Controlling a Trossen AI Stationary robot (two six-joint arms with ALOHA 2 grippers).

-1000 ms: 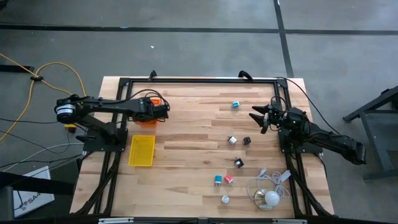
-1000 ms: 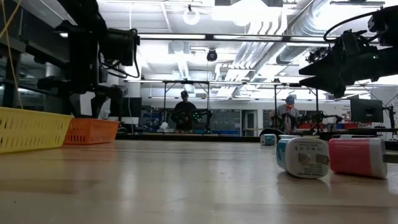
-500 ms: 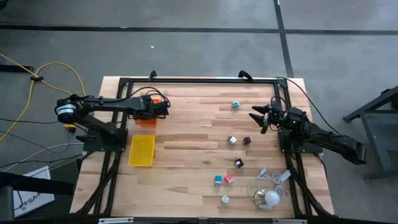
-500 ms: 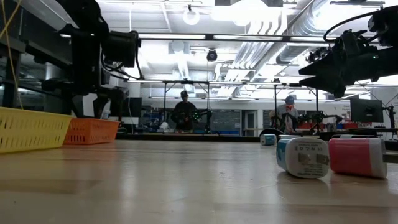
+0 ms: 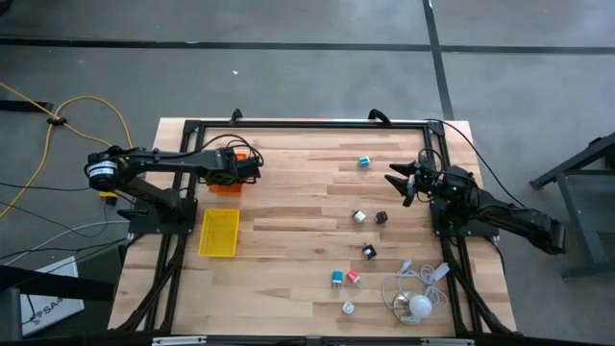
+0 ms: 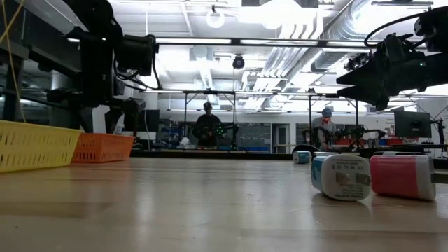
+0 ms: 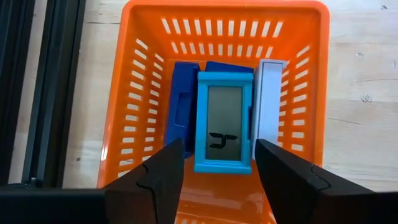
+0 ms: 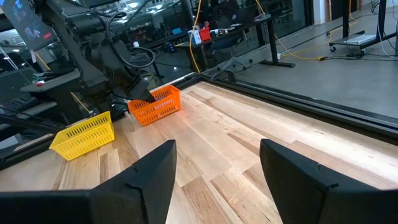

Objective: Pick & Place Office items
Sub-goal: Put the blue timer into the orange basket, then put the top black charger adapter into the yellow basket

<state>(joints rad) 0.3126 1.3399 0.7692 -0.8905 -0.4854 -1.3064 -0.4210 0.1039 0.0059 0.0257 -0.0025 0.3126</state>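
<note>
Two fingers of the left tool [image 7: 217,180] stand spread over the orange basket [image 7: 118,143], with a teal block [image 7: 224,121] lying free between them inside it, not gripped. On either side of that block sit a dark blue block [image 7: 183,106] and a white block [image 7: 272,99], also in the basket. The drop looks done, so the sound move is to lift straight up, keeping both fingers off the basket walls. Beside the basket lies the yellow basket [image 5: 219,233]. Well away from the basket across the tabletop [image 5: 298,192], loose items [image 5: 358,217] wait, and beyond them the right tool [image 5: 404,181] hovers spread, holding nothing.
</note>
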